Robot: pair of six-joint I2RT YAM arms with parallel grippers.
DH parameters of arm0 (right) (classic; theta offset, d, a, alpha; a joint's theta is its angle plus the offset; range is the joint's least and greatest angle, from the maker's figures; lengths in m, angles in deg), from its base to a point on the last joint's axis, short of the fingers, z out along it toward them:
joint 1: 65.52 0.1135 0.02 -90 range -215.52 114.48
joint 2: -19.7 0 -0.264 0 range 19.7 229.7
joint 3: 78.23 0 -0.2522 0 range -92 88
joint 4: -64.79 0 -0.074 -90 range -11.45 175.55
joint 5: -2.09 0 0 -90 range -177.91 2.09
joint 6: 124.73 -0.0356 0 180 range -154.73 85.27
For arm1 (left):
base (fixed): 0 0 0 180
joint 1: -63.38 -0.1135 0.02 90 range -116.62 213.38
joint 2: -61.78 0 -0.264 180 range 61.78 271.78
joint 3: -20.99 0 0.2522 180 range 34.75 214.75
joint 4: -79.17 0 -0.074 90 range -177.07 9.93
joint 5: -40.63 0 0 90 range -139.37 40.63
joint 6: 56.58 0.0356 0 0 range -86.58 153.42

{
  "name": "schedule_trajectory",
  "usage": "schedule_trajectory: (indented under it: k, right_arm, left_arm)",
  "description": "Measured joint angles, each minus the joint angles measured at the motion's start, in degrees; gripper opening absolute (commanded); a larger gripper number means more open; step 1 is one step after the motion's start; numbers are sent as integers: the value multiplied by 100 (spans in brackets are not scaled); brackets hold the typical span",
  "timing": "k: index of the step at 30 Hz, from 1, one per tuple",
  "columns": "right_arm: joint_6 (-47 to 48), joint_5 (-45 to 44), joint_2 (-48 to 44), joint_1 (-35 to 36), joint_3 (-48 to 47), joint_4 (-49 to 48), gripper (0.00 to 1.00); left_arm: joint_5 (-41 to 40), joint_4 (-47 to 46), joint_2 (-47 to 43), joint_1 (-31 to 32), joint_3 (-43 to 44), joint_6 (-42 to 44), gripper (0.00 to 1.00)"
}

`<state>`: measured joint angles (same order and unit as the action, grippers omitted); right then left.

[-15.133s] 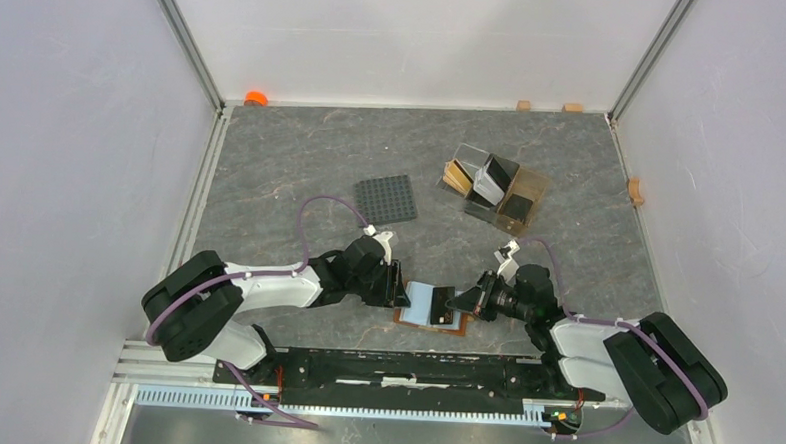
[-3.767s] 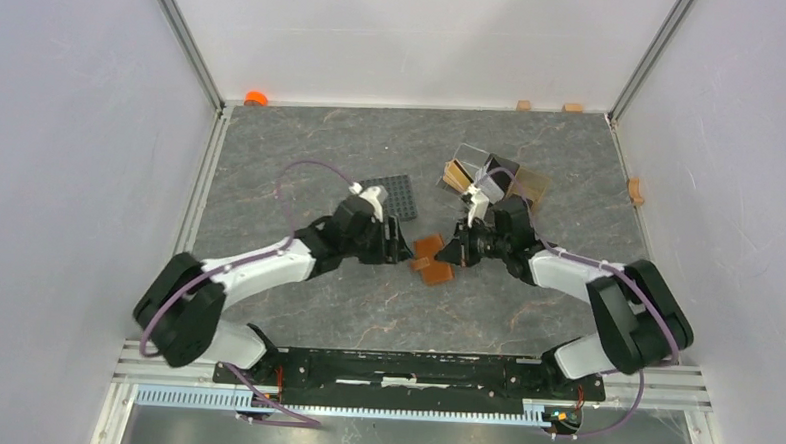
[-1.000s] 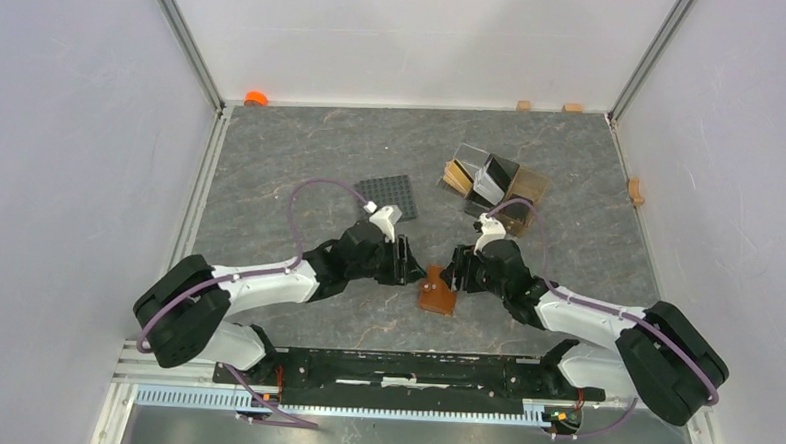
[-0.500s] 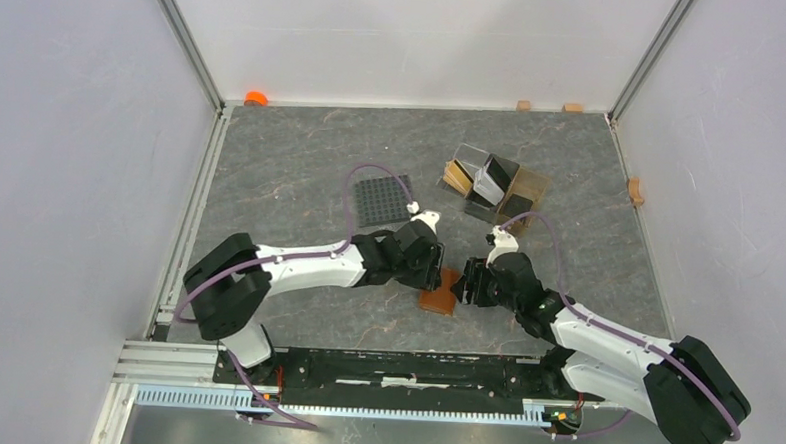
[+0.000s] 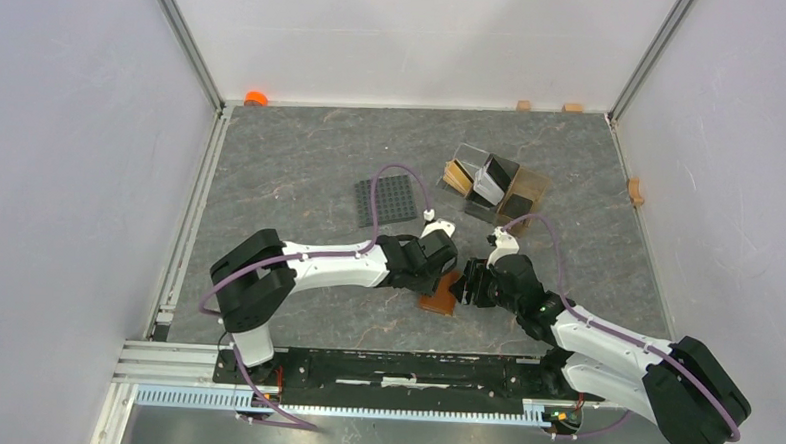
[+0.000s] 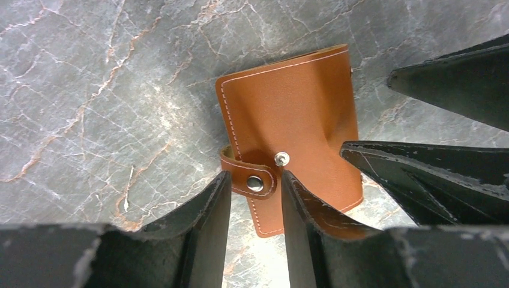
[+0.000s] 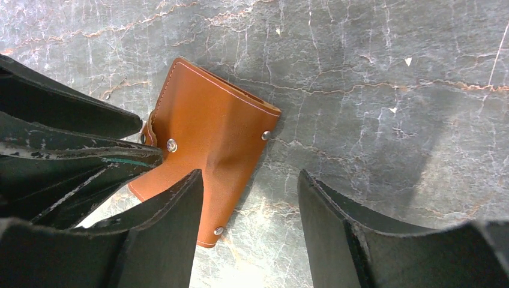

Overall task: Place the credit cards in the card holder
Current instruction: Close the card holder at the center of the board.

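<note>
card holder (image 6: 288, 114) inside hidden, folded; stand (image 5: 533, 191) contents too small to tell.

The left arm (image 5: 327, 264) stretches low from its base at the near left toward the right, ending near the middle of the scene. The right arm (image 5: 604, 335) reaches in from the near right toward the left to meet it. The left gripper (image 5: 446, 272) and right gripper (image 5: 468, 283) face each other, fingertips close together and angled downward. The left gripper's jaws stand narrowly apart, and the right gripper's jaws stand wide apart.
</note>
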<state>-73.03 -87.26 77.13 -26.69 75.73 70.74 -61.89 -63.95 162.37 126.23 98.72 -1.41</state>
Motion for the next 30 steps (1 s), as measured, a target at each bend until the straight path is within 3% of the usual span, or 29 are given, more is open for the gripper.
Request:
schedule_trajectory:
  k: [10, 30]
  right_arm:
    - [-4, 44, 13, 0, 9, -39, 64]
    - [-44, 83, 114, 0, 11, -179, 64]
  left_arm:
    - [-304, 382, 177, 114, 293, 125, 38]
    - [-859, 555, 179, 216, 328, 243, 21]
